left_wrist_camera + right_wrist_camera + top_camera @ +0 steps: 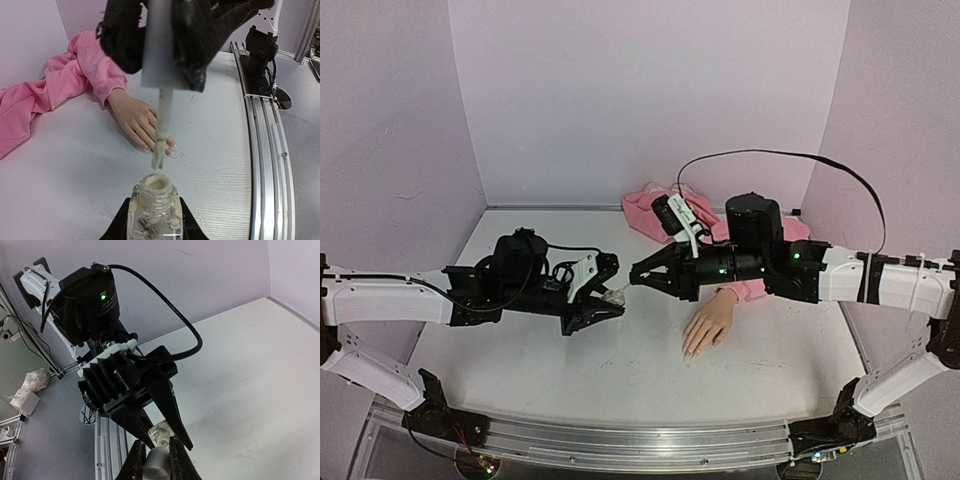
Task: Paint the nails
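A beige mannequin hand (710, 325) in a pink hoodie sleeve (665, 212) lies palm down on the white table, its pale glossy nails (690, 352) pointing toward the near edge. My left gripper (617, 290) is shut on a tiny clear bottle (155, 205), held upright with its neck open. My right gripper (638, 275) is shut on the bottle's white cap (160, 45). The cap's brush (161, 137) hangs just above the bottle mouth. In the left wrist view the nails (170, 147) lie beyond the brush tip. The right wrist view shows the cap (157, 465) between my fingers and the bottle (162, 430) just beyond it.
The pink hoodie bunches against the back wall (650, 205). A black cable (770, 155) loops over the right arm. An aluminium rail (620, 440) runs along the table's near edge. Lilac walls close the left, back and right sides.
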Available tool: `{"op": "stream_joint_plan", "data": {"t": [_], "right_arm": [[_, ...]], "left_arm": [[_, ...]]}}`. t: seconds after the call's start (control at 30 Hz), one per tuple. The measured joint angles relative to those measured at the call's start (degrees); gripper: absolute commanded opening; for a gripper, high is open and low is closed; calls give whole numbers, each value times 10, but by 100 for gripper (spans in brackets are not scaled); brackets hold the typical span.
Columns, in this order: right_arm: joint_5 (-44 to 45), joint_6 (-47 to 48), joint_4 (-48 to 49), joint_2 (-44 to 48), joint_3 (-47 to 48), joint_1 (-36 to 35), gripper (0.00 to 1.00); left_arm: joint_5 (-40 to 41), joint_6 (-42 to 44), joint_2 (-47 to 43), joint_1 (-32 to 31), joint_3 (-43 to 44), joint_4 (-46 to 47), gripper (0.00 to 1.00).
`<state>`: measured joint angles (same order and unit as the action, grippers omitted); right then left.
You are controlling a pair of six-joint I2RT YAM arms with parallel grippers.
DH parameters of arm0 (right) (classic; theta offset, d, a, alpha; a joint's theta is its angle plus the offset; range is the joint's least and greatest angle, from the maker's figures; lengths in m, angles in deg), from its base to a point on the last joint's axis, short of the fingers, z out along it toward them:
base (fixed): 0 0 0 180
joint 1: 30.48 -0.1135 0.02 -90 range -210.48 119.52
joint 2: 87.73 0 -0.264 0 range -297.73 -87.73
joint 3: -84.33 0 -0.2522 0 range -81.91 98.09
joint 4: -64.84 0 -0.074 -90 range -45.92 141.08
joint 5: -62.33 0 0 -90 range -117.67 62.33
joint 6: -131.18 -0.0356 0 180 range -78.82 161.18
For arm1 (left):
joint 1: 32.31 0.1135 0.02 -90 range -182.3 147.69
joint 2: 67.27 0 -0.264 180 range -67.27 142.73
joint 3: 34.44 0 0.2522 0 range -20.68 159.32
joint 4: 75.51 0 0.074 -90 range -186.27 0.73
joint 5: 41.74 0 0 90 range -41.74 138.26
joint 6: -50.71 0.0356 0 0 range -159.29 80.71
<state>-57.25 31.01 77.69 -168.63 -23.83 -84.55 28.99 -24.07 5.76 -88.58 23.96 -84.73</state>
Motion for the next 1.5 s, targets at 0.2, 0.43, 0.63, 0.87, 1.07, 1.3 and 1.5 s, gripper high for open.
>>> {"op": "stream_joint_plan", "data": {"t": [0.2,0.43,0.63,0.87,1.07,1.3,1.5], "right_arm": [[-6,-4,3,12,-8,0,0],[-7,-6,4,12,-8,0,0],[-13,-7,9,2,-8,0,0],[-13,-9,14,-3,-8,0,0],[-16,-12,19,-11,-8,0,0],[-26,-16,24,-24,-8,0,0],[-46,-17,35,-37,-7,0,0]], "left_arm": [[0,0,-3,0,0,0,0],[0,0,-3,0,0,0,0],[0,0,-3,0,0,0,0],[0,0,-3,0,0,0,0],[-1,1,-3,0,0,0,0],[-1,1,-3,0,0,-3,0],[-8,3,-3,0,0,-14,0]]}}
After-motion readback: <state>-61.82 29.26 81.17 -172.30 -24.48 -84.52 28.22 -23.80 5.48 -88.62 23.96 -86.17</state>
